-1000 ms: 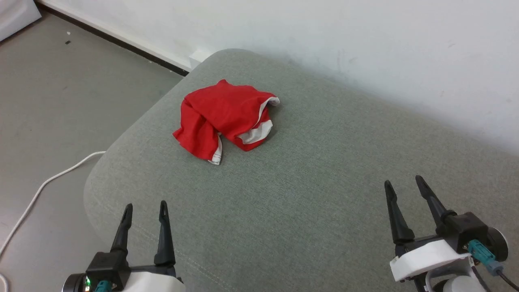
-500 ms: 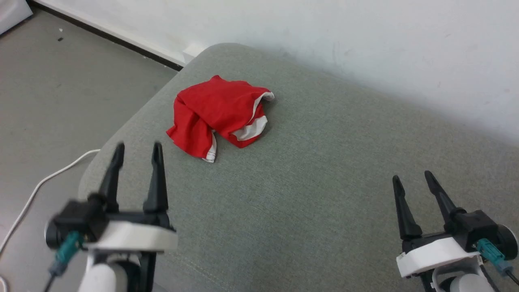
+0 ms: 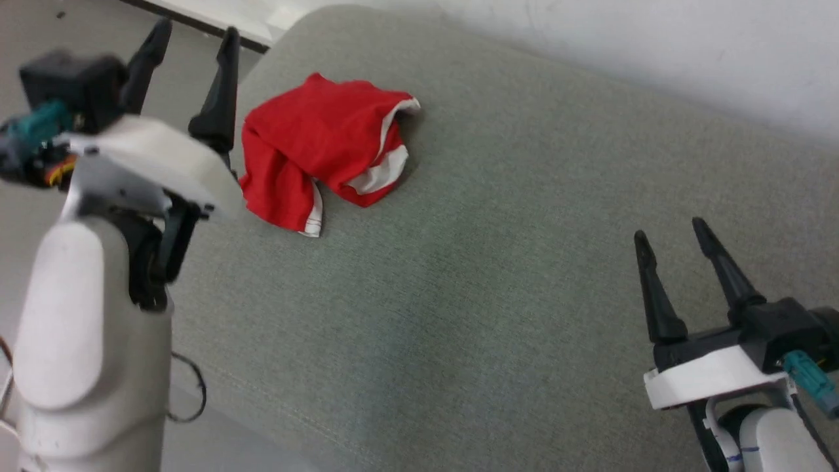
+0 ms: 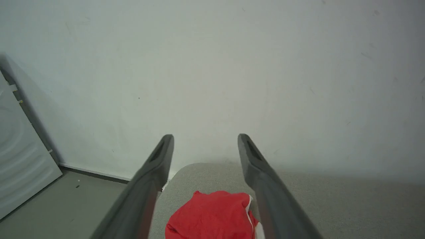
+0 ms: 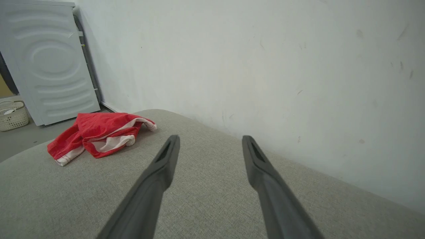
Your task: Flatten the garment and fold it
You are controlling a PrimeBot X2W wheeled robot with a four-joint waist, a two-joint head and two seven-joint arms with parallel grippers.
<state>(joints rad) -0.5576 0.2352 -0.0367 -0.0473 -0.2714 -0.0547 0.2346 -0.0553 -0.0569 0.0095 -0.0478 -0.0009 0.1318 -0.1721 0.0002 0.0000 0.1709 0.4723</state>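
The garment [image 3: 314, 151] lies crumpled on the grey cushion [image 3: 491, 275], bright red with white trim showing at its edges. It also appears in the left wrist view as the garment [image 4: 212, 215] low between the fingers, and at the left of the right wrist view [image 5: 96, 134]. My left gripper [image 3: 193, 33] is raised at the upper left, open and empty, just left of the cloth. Low at the right, my right gripper [image 3: 672, 233] hovers open and empty, far from the cloth.
A pale wall [image 3: 655, 39] runs along the cushion's far side. Grey floor [image 3: 26, 26] lies to the left past the cushion's rounded edge. A white appliance panel [image 5: 49, 59] and a woven basket [image 5: 13, 116] stand at the left of the right wrist view.
My left arm has risen and reached forward, coming level with the garment's left side. The head camera has tilted, shifting the scene upward. The right gripper has hardly moved.
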